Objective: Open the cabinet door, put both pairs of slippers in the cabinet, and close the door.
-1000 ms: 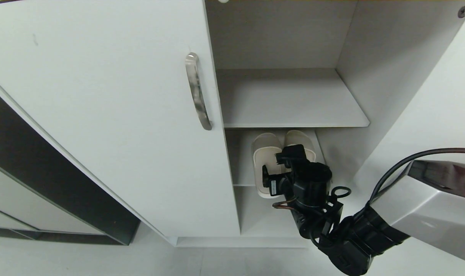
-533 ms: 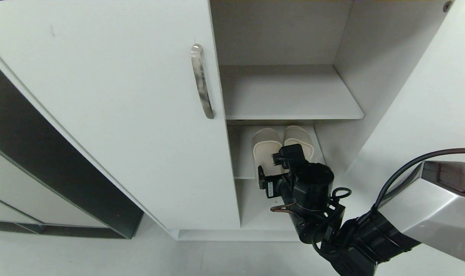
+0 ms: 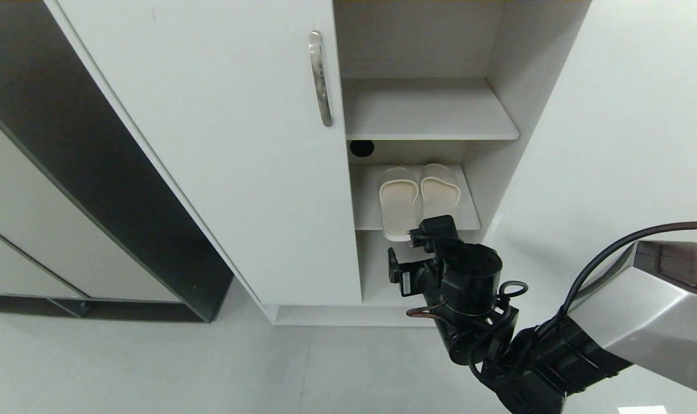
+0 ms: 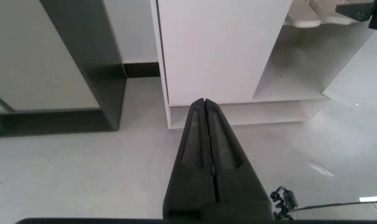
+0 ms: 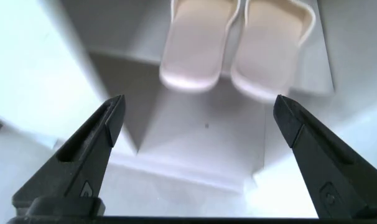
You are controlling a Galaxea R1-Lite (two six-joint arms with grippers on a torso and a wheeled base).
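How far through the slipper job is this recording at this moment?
Done: the cabinet stands open and one pair of slippers sits on its middle shelf. In hand: nothing; the right gripper is open and empty before that shelf, the left gripper shut. Left: the second pair, then closing up.

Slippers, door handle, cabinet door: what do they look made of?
Slippers: likely moulded foam or rubber, matte cream, with a thick one-piece sole and strap and no visible weave.
Door handle: looks like metal, silver with bright reflections.
Cabinet door: probably laminated board, smooth matte white. The core cannot be seen.
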